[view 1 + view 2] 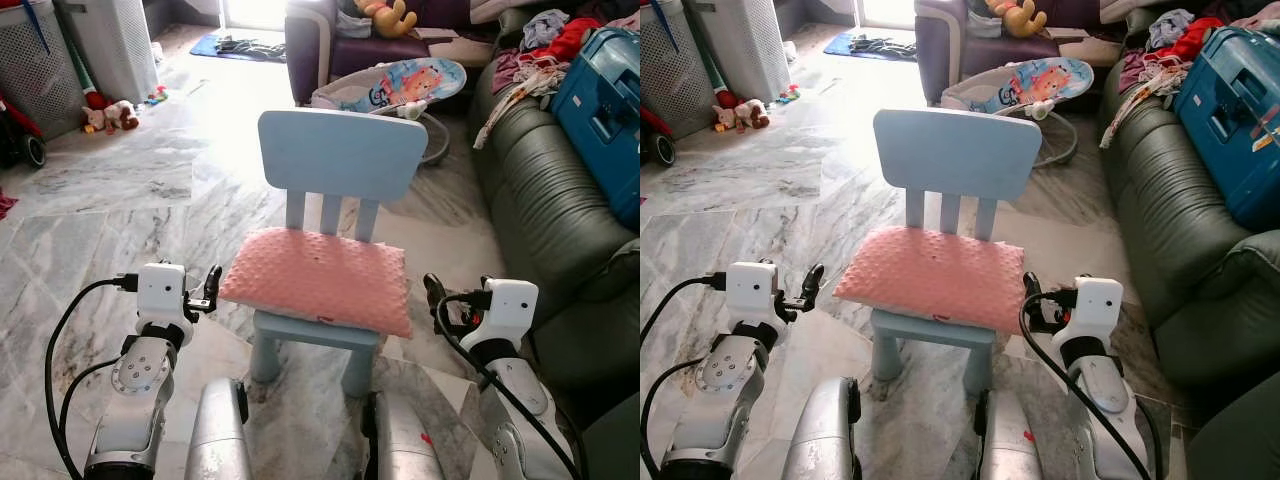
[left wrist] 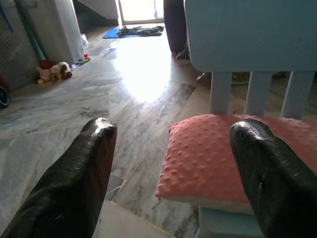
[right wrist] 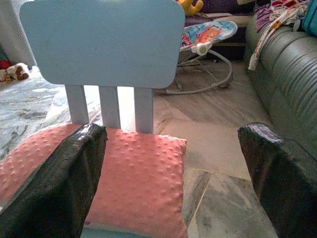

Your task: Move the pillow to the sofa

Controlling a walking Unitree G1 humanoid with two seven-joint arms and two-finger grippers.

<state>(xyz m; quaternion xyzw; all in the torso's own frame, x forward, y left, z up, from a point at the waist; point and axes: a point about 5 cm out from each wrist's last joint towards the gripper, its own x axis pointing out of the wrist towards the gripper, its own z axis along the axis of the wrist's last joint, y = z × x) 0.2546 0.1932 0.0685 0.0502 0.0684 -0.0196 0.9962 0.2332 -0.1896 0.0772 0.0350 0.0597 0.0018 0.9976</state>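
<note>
A pink pillow (image 1: 318,279) lies flat on the seat of a small blue chair (image 1: 342,152), its corners overhanging the seat edges; the chair stands on the marble floor (image 1: 150,190) just left of a dark green sofa (image 1: 545,215); the left gripper (image 1: 209,288) hovers beside the pillow's left edge, fingers (image 2: 74,183) spread wide, not touching; the right gripper (image 1: 436,296) sits by the pillow's right corner, fingers (image 3: 54,183) likewise apart; a blue case (image 1: 606,100) and clothes (image 1: 545,45) rest on the sofa.
</note>
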